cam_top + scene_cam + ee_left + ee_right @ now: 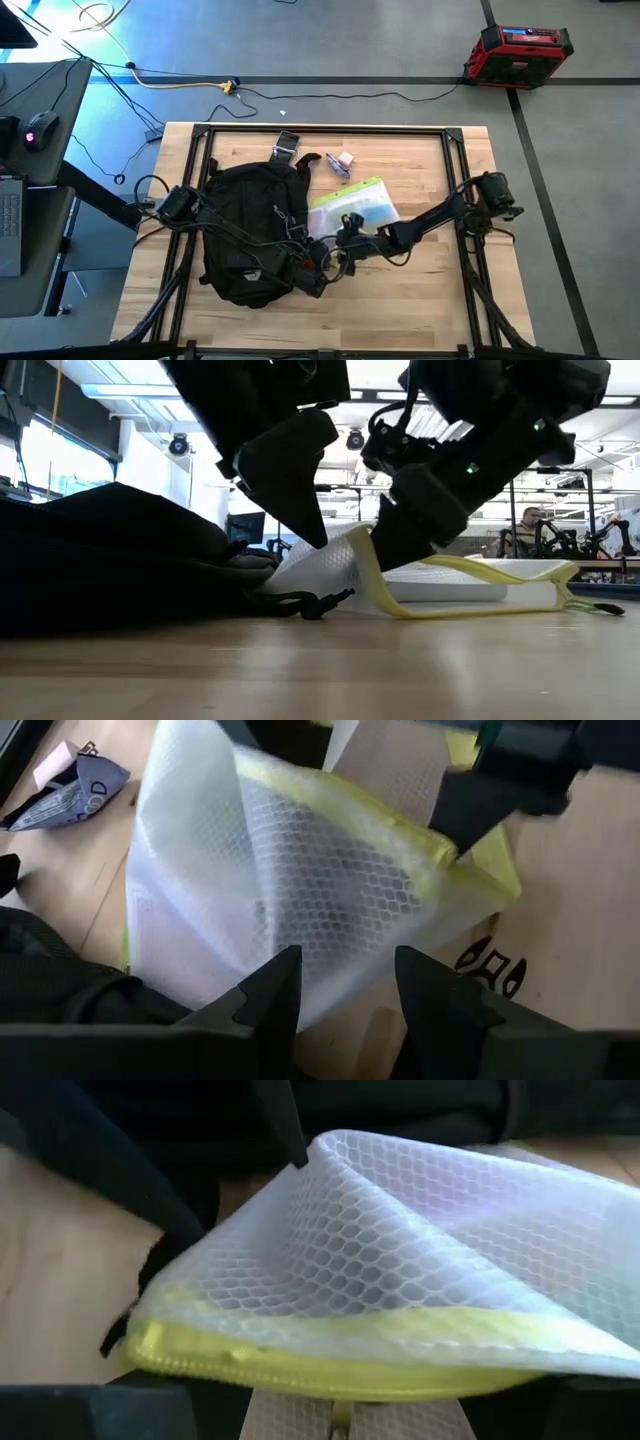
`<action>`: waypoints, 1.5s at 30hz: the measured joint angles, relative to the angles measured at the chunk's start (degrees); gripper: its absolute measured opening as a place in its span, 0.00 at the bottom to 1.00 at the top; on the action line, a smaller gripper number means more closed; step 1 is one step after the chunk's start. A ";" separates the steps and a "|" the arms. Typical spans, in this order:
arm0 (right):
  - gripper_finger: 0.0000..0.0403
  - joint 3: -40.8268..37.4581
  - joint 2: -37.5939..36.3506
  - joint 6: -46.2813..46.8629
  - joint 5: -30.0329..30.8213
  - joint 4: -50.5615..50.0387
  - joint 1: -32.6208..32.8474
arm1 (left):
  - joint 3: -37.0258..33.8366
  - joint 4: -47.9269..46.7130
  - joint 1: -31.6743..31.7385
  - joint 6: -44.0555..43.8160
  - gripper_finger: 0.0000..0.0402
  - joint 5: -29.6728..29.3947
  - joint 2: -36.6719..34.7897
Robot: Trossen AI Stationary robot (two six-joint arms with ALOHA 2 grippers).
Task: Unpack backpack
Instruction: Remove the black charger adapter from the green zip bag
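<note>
Over on the left half of the wooden surface (420,310) sits the backpack (250,230), a big black lump slumped flat with its straps trailing toward the far edge. It looks soft and floppy with no frame, so my guess is it folds and drags rather than lifts clean, and the fabric bunches if I pinch it anywhere random. I'd go for a strap or the rim of the zipper opening, not the body panel.

Right beside it on the right, touching its edge, is the mesh pouch with the neon-yellow zipper trim (352,208). It reads as light and limp, and the honeycomb mesh looks a bit slick, so the yellow seam is the sturdier bit to grab.

Both arms meet at the near corner of that pouch. The left end effector (342,988) has its 2 fingers (270,995) parted with a clear gap, hovering over the mesh with nothing between them. The right end effector (345,240) sits right at the yellow trim; in its own wrist view the seam lies across the front of it, but I can't tell if it's pinching the pouch or has let go.

Farther back there's a small wrapped item (342,162) lying loose.
</note>
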 joint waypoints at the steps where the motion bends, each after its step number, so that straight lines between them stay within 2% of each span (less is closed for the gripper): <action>1: 0.68 0.06 0.49 -0.09 0.41 0.56 0.02 | 0.00 0.08 0.00 0.02 0.36 0.00 0.00; 6: 0.61 0.11 1.06 1.12 1.79 0.31 0.02 | 0.00 0.12 -0.07 0.04 0.36 0.63 0.00; 12: 0.35 0.03 0.88 1.80 -0.08 -1.64 -0.02 | 0.00 0.11 -0.15 0.11 0.36 0.74 0.00; 14: 0.29 0.16 0.62 1.94 -1.49 -2.80 -0.04 | 0.00 0.11 -0.23 0.10 0.36 0.81 0.00; 19: 0.30 0.12 -1.83 4.61 -4.16 -7.80 1.30 | 0.00 0.08 -0.74 0.20 0.36 0.81 0.00; 26: 0.46 -0.23 -8.11 8.21 -5.56 -19.64 4.73 | 0.02 0.08 -0.74 0.20 0.36 0.59 0.00; 36: 0.52 -0.13 -5.61 5.73 0.53 -18.92 6.64 | 0.02 0.20 -0.72 0.17 0.36 0.57 0.00; 40: 0.48 -0.11 -5.08 6.04 -0.33 -18.89 5.87 | 0.02 0.19 -0.70 0.15 0.36 0.55 0.00; 45: 0.30 -0.09 -5.42 6.03 -1.03 -18.82 5.77 | 0.02 0.19 -0.72 0.15 0.36 0.60 -0.02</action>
